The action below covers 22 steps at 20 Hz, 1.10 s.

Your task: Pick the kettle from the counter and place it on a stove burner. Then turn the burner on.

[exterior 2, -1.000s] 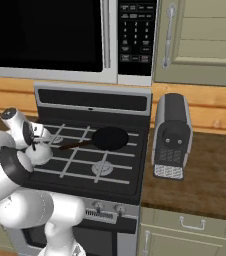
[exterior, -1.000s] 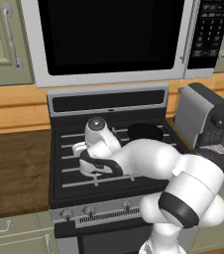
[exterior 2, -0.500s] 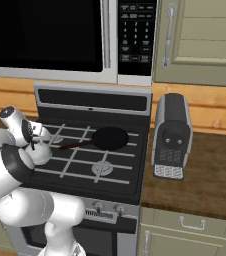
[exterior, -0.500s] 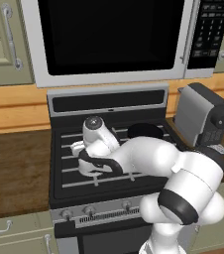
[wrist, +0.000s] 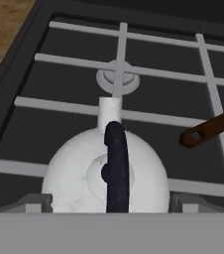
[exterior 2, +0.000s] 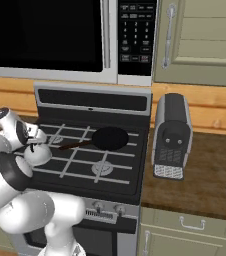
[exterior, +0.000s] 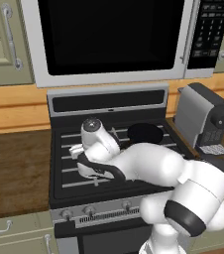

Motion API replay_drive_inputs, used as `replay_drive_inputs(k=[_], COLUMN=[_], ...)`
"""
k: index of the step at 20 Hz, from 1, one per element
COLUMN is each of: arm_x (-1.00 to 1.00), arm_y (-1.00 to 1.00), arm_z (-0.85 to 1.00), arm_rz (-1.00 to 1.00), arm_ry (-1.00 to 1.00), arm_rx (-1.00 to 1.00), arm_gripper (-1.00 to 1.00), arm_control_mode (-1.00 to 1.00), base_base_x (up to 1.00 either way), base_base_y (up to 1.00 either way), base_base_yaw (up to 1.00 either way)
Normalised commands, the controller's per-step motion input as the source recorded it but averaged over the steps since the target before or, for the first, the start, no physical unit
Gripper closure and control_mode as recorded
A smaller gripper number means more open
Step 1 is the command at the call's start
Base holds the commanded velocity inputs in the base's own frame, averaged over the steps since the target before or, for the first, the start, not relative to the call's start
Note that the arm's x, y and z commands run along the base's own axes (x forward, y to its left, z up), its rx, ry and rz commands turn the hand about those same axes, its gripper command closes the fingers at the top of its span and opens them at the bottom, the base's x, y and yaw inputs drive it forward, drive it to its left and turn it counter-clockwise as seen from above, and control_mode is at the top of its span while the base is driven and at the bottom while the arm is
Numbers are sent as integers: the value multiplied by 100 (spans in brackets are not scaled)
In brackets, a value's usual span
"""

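The white dome-shaped kettle (wrist: 84, 171) with its thin black upright handle sits on the grate bars over the front left stove burner, spout pointing to the back. My gripper (wrist: 109, 204) hangs right above it, open, one fingertip (wrist: 34, 202) at each side of the kettle and neither touching the handle. From the right base view the kettle (exterior 2: 38, 155) shows just under the hand (exterior 2: 29, 135). Behind the kettle lies the back left stove burner (wrist: 118, 79). The dark wood counter (exterior: 15, 166) lies left of the stove.
A black frying pan (exterior 2: 111, 137) rests on the back right burner, its brown handle (wrist: 209, 130) reaching toward the kettle. A grey coffee machine (exterior 2: 171, 135) stands on the counter right of the stove. The knobs (exterior: 89, 211) run along the stove's front; a microwave (exterior: 109, 37) hangs above.
The jaws have opened and let go of the kettle's handle. The kettle stays on the front left grate; the arm has barely shifted.
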Motion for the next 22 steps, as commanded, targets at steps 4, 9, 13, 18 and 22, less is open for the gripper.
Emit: replay_drive_inputs(k=[4,9,13,18,22], arm_x=[-69,-78,-100,-100,-100], arm_y=[36,48,11,15,21], arm_z=[54,99,28,-88,-100], arm_rz=[0,0,0,10,8], arm_ry=[-11,-25,-16,-16,-25], arm_rx=[-1,-4,-8,-15,-5], arm_gripper=[-100,-100,-100,-100,-100], arm_control_mode=[-100,-100,-100,-100,-100], base_base_x=[0,0,0,0,0], base_base_y=[0,0,0,0,0], base_base_yaw=[0,0,0,0,0])
